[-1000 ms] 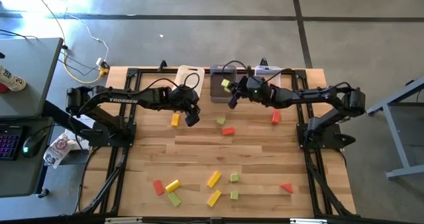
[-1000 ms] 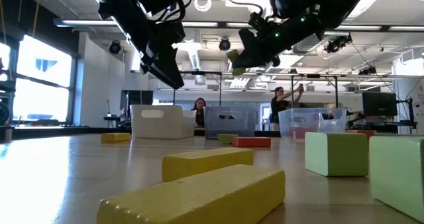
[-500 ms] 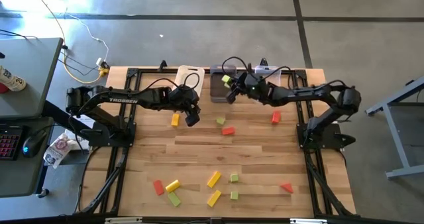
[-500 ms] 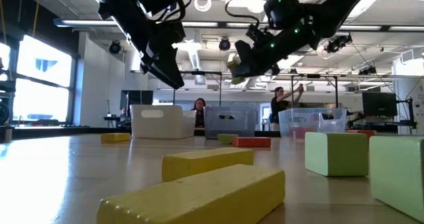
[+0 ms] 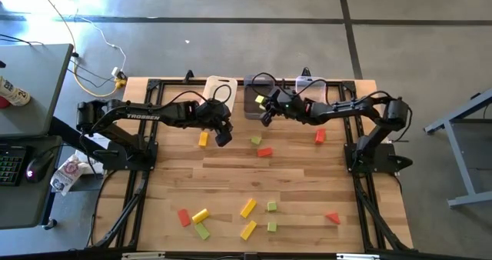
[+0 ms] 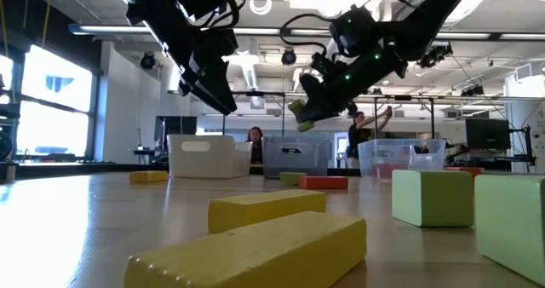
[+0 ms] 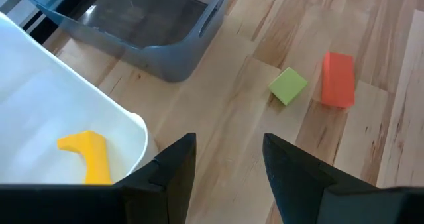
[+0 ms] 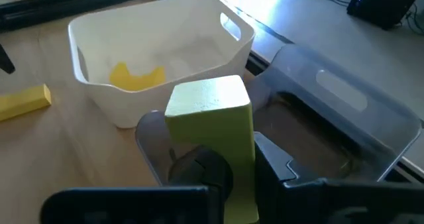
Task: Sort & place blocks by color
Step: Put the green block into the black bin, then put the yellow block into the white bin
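Right gripper [image 5: 264, 111] is clamped on a light green block [image 8: 215, 128], which I hold above the grey bin [image 5: 254, 107], beside the white bin [image 8: 126, 35]. My left gripper [image 7: 226, 161] hangs with fingers apart near a yellow block [image 5: 203, 139]; other blocks lie scattered along the table [image 5: 307, 183].

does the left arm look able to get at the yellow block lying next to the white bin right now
Probably yes. The left gripper hangs open and empty just beside the yellow block, which lies alone on bare wood in front of the white bin. The right gripper is busy over the grey bin.
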Available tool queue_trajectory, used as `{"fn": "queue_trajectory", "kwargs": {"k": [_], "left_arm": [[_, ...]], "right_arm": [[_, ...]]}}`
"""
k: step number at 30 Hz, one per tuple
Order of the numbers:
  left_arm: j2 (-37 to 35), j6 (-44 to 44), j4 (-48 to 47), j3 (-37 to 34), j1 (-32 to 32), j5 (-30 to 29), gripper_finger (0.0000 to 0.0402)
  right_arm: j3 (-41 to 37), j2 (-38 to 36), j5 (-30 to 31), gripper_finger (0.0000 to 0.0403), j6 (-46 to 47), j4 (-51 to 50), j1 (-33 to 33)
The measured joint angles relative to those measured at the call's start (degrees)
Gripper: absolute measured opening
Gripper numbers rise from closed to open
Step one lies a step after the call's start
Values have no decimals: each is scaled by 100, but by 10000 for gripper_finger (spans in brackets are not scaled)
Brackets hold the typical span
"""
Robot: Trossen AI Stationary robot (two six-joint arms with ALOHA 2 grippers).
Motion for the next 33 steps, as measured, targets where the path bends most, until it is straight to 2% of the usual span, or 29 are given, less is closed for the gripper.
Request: {"fn": "queue_trajectory", "kwargs": {"k": [18, 26, 33], "left_arm": [[0, -82, 0, 0, 0, 12, 161], [0, -151, 2, 0, 0, 10, 161], [0, -151, -3, 0, 0, 10, 161]], "right_arm": [[-4, 0, 250, 29, 128, -577, -2], [-9, 0, 306, 74, 226, -667, -2], [-9, -3, 605, 100, 216, -665, 0]]}}
